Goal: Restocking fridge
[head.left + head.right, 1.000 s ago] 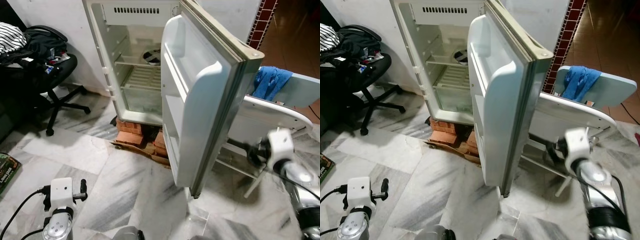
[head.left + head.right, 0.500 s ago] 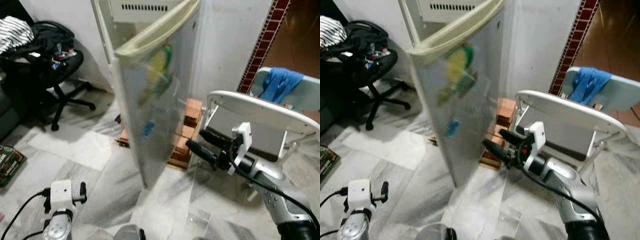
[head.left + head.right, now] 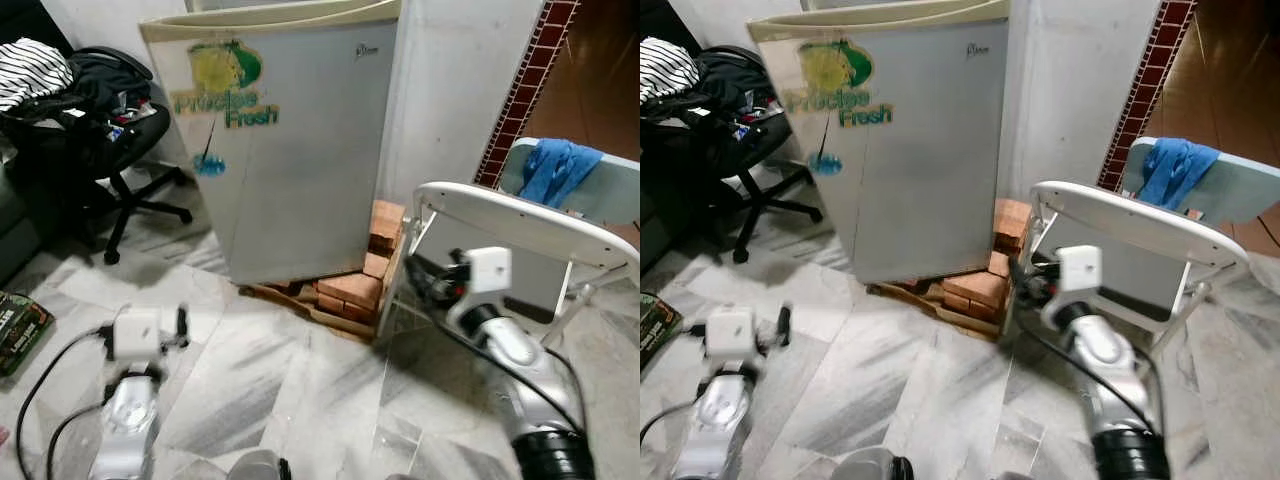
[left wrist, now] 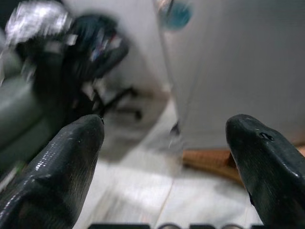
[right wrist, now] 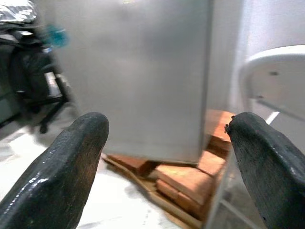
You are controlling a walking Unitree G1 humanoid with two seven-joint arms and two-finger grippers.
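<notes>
The small grey fridge (image 3: 290, 150) stands against the wall with its door slightly ajar and a green and yellow "Fresh" sticker on the front. It rests on a stack of red bricks (image 3: 350, 290) and a board. My right gripper (image 5: 166, 120) is open and empty, held low to the right of the fridge, just in front of the white chair, its black fingers (image 3: 422, 276) pointing toward the bricks. My left gripper (image 4: 166, 121) is also open and empty, low over the floor at the left, facing the fridge front.
A black office chair (image 3: 95, 120) piled with bags and clothes stands left of the fridge. A white chair (image 3: 520, 225) with a blue cloth (image 3: 555, 165) behind it is at the right. A green packet (image 3: 15, 325) lies on the marble floor at far left.
The fridge door has swung from wide open to nearly shut. My right gripper came round the door's outer face and drew back toward the white chair. The left arm has lifted a little.
</notes>
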